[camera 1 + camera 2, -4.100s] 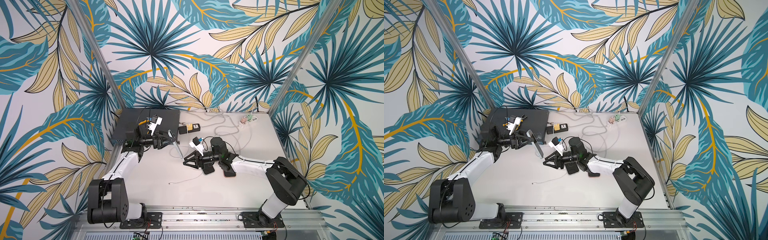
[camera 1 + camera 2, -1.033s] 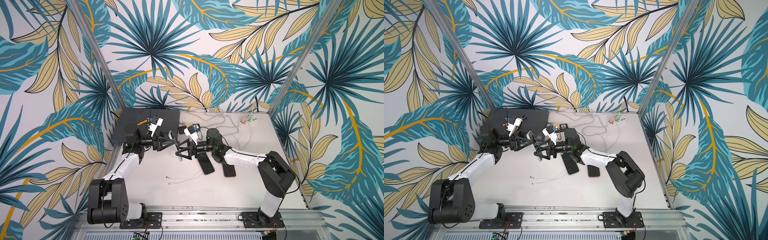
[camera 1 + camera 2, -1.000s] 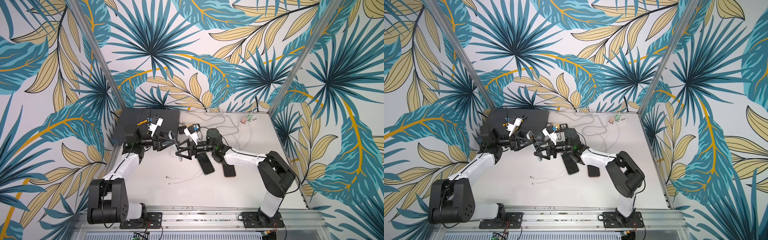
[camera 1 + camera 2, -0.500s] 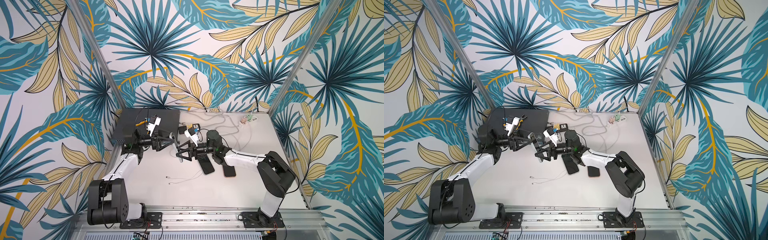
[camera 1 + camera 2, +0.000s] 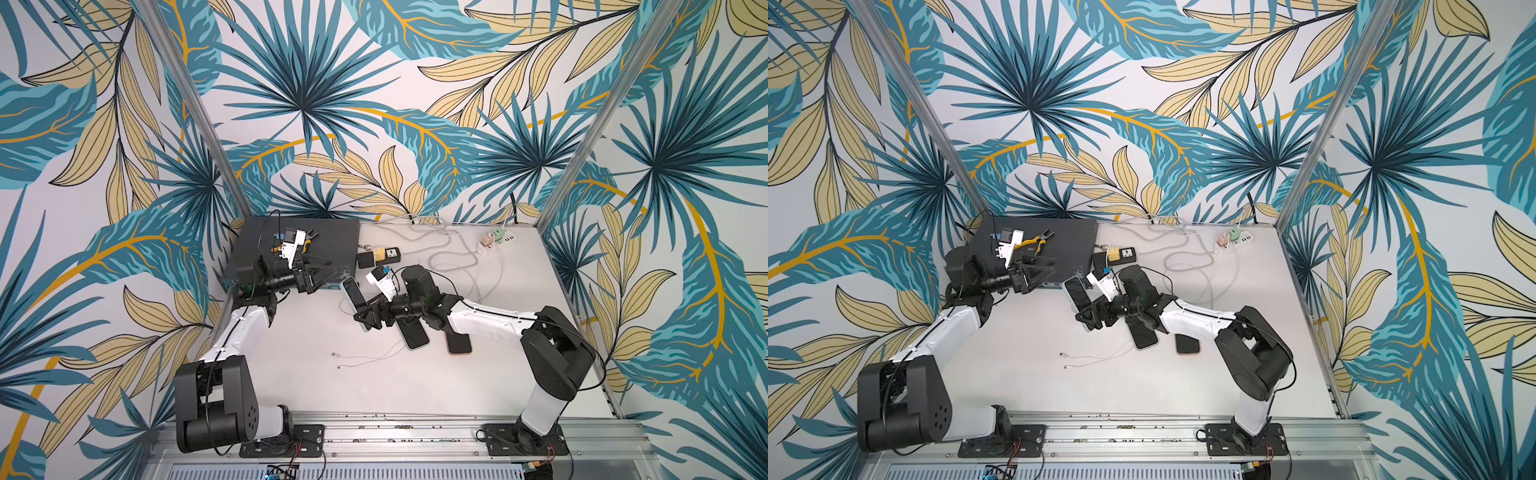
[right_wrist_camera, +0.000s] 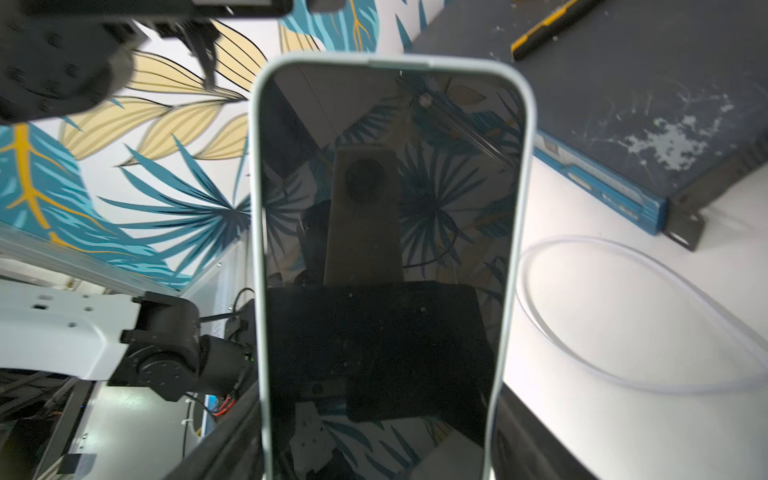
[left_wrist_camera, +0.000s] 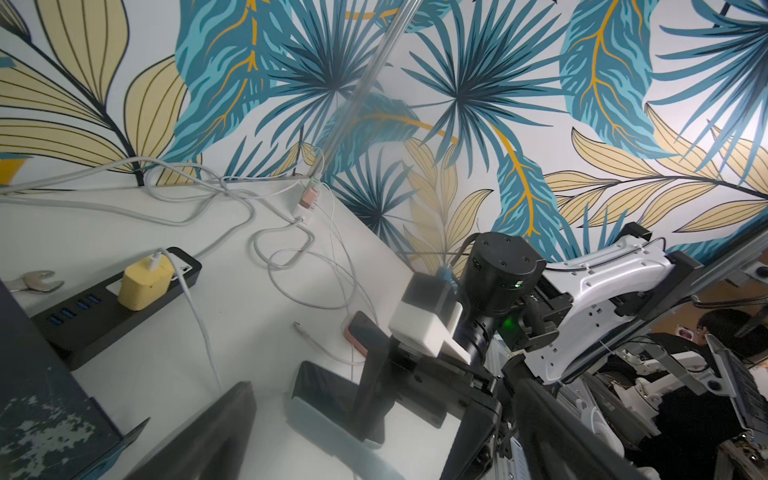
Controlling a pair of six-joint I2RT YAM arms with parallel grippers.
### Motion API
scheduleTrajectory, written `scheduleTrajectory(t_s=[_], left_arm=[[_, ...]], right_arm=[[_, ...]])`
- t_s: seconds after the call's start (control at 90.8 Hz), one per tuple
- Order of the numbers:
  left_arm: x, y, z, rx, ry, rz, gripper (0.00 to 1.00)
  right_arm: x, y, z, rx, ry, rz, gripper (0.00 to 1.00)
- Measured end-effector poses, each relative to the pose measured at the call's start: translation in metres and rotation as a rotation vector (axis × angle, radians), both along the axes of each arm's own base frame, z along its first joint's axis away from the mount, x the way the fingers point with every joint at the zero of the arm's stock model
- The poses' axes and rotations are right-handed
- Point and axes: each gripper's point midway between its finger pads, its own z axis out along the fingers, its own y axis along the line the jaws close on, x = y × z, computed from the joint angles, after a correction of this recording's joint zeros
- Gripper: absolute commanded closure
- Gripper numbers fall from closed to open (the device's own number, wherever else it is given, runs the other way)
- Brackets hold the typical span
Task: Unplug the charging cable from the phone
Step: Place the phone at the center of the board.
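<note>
The right gripper (image 5: 368, 316) was clamped across the sides of the light-cased phone (image 6: 382, 249), holding it tilted up off the table (image 5: 415, 386) near the middle, while the left gripper (image 5: 326, 270) stood spread wide and empty, just apart from the phone's upper end. No plug showed at that end and the white charging cable (image 7: 198, 316) lay slack on the table, so the best move looked to be backing the left claw straight off, clear of the cable, before lowering the phone flat.
</note>
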Motion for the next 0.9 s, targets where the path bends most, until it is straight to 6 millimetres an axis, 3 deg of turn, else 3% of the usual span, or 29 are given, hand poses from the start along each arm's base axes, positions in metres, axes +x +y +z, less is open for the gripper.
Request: scheduleTrajectory(t_s=[0.231,0.375,0.661,0.903], left_arm=[[0.013,0.007,-0.008,0.06,0.02,0.087,0.0],[0.015,0.01,-0.015,0.086,0.037,0.12,0.0],[0.022,0.017,-0.029,0.139,0.067,0.187,0.0],[0.028,0.022,-0.031,0.177,0.06,0.226,0.0]], right_arm=[[0.004,0.012,-0.011,-0.179,-0.083,-0.059,0.48],[0.008,0.017,-0.037,-0.317,-0.106,-0.089,0.45],[0.008,0.01,-0.095,-0.573,-0.116,-0.104,0.44],[0.013,0.007,-0.106,-0.677,-0.136,-0.119,0.44]])
